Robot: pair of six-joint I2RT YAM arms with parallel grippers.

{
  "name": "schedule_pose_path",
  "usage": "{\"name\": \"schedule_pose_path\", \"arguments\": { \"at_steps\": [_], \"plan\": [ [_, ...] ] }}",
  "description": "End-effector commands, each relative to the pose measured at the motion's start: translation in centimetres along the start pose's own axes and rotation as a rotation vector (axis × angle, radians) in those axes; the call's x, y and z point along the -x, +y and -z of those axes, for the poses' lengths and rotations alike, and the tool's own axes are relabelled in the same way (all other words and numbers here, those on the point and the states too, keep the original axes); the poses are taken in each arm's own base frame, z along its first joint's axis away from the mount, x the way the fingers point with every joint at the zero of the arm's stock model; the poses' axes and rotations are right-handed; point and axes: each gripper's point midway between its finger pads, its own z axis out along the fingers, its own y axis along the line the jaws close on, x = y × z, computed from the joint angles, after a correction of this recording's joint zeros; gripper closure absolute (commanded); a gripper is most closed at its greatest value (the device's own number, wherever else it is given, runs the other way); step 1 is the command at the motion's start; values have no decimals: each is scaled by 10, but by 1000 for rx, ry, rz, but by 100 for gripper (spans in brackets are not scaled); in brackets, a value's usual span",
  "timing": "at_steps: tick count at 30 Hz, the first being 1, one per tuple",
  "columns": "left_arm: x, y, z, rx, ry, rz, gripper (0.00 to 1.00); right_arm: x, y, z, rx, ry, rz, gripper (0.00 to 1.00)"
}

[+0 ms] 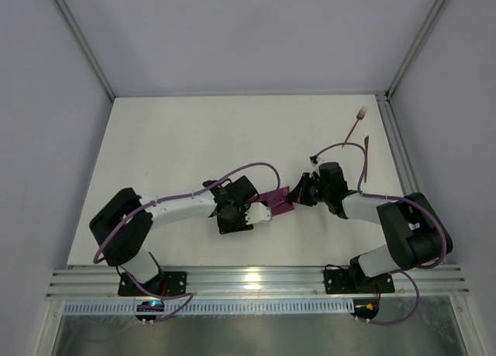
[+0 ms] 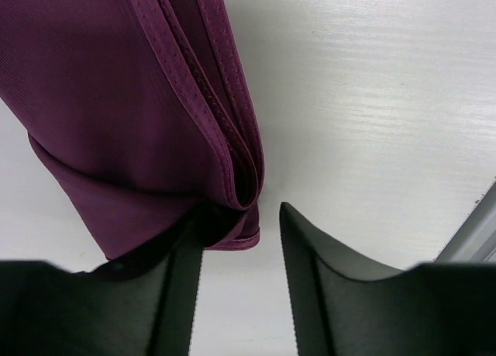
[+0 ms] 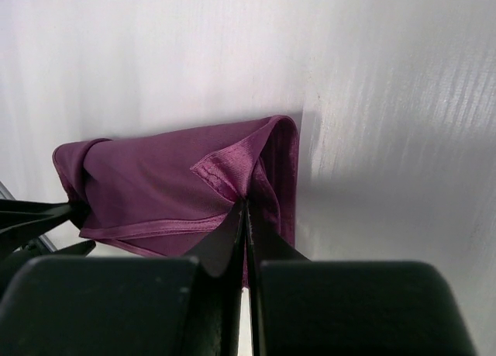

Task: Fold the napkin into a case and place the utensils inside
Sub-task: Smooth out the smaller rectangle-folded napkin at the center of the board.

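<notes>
The plum-purple napkin (image 1: 277, 201) lies folded into a narrow strip between my two grippers, mid-table. In the left wrist view the napkin (image 2: 139, 108) shows layered hemmed edges, and its lower corner sits at the tip of the left finger (image 2: 180, 294). My left gripper (image 1: 261, 212) (image 2: 241, 211) is open, with the napkin's corner partly between its jaws. My right gripper (image 1: 299, 193) (image 3: 246, 203) is shut on a raised fold of the napkin (image 3: 170, 178). The copper-brown fork (image 1: 356, 123) and knife (image 1: 366, 158) lie at the far right of the table, apart from both grippers.
A metal rail (image 1: 395, 139) runs along the table's right edge, just beyond the utensils. Another rail (image 1: 256, 280) crosses the near edge by the arm bases. Purple cables (image 1: 256, 170) loop over both arms.
</notes>
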Motion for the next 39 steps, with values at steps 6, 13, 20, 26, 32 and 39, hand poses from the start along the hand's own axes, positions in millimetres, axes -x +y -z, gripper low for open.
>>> {"name": "schedule_pose_path", "arguments": {
  "at_steps": [6, 13, 20, 26, 32, 39],
  "plan": [
    [58, 8, 48, -16, -196, -18, 44, 10, 6, 1, 24, -34, 16, 97],
    [121, 39, 57, 56, -360, 90, 40, 8, 11, 0, 57, -22, 3, 97],
    [149, 48, 19, 104, -338, 23, 34, 8, 16, -1, 82, -14, -11, 97],
    [156, 41, -7, 93, -310, -41, 33, 2, 17, -1, 99, 8, -26, 97],
    [156, 42, -15, 93, -308, -39, 46, 2, 16, 2, 95, 2, -17, 97],
    [152, 40, -20, 90, -298, -40, 75, 1, 16, 4, 98, 7, -12, 97]
  ]
}}
